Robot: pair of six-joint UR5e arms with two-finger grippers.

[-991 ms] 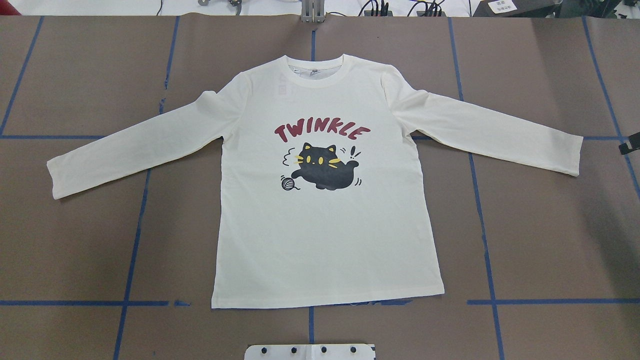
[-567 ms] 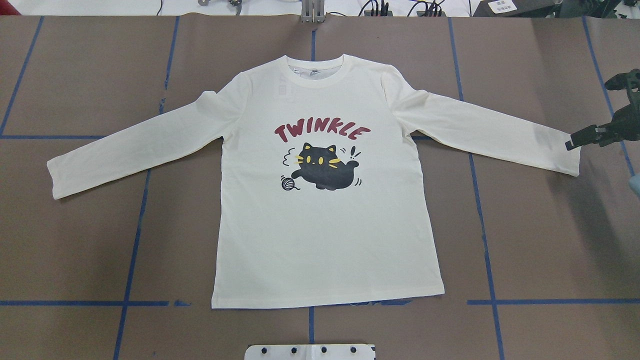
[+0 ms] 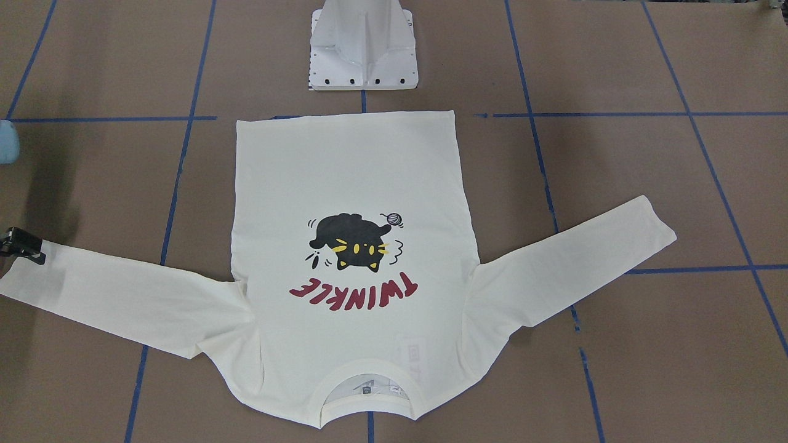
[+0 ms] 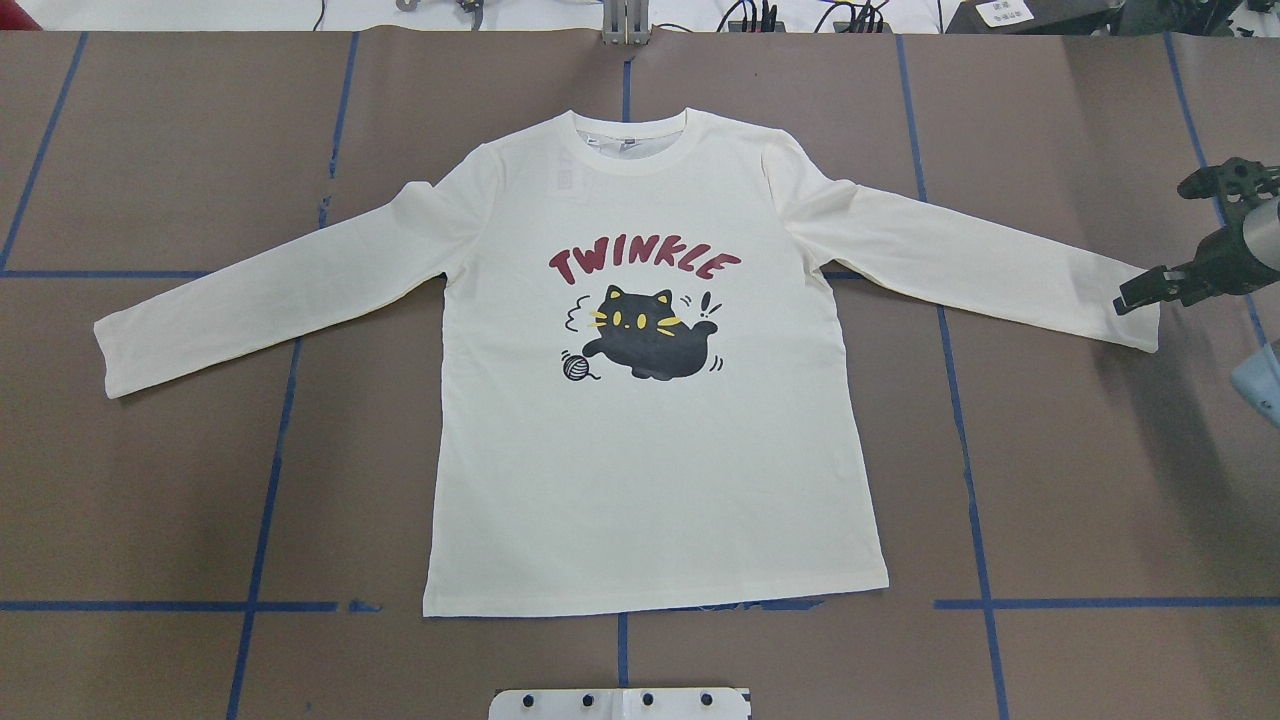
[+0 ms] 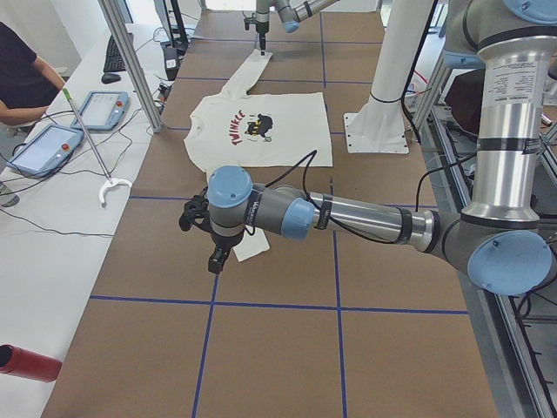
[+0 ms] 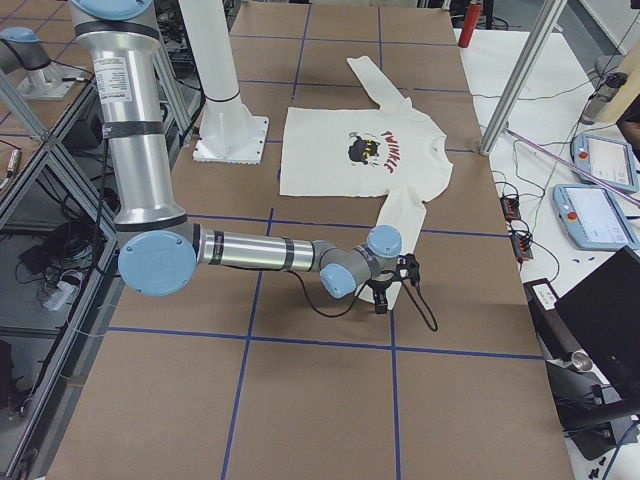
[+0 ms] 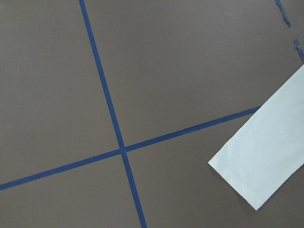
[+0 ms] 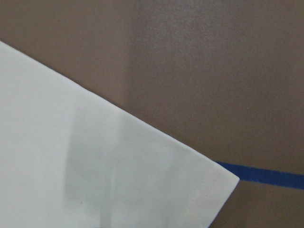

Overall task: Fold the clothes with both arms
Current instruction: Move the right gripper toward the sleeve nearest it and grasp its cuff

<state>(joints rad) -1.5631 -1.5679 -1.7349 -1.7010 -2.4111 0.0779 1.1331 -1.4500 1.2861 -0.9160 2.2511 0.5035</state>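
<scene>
Overhead exterior: right fingers (image 4: 1140, 294) spread over T-shirt (image 4: 650, 480) cuff; left fingers' (image 5: 218, 259) state cannot be told.

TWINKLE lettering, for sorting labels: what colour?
TWINKLE lettering: dark red, clearest in the overhead view.

The cream long-sleeved T-shirt (image 4: 650, 480) lay flat at the desk's middle with its cat print up, collar toward the operators' edge, hem toward the robot's edge and both sleeves spread toward the desk's ends. The right arm (image 6: 250, 250) reached low over one cuff. The left arm (image 5: 365, 218) hung close beside the other.
</scene>
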